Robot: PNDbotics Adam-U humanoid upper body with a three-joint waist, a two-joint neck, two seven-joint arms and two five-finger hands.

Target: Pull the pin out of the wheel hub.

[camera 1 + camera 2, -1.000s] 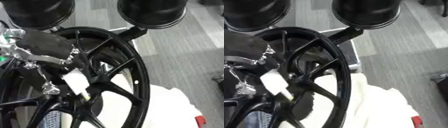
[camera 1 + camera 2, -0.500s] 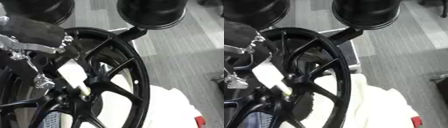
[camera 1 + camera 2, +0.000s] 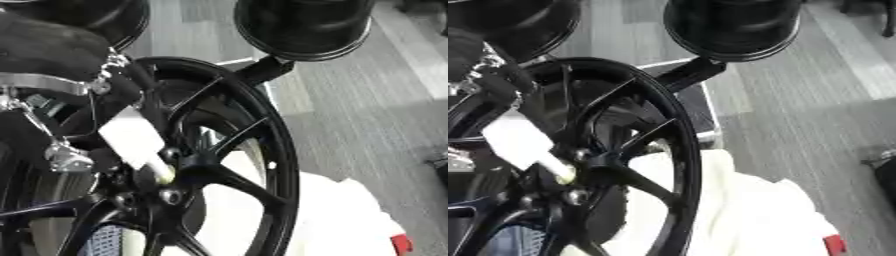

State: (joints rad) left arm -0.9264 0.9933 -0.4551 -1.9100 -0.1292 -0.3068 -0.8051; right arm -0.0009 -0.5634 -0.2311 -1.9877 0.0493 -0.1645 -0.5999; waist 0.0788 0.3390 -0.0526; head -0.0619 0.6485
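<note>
A black spoked wheel lies flat and fills the middle of both views, its hub at the lower centre. A white pin with a yellowish tip slants up and to the left from the hub, the tip right at the hub's centre. Whether the tip is still inside the bore is hidden. My left hand, black with silver joints, comes in from the left with its fingers curled round the pin's upper end. My right hand shows in no view.
Two large black round bodies hang at the top, and a black bar runs from the right one to the rim. White cloth lies at the lower right beside a small red thing. A dark case stands behind the wheel, with grey plank floor to the right.
My left hand has drawn up and to the left with the white pin. More of the pin's yellowish tip now shows at the hub.
</note>
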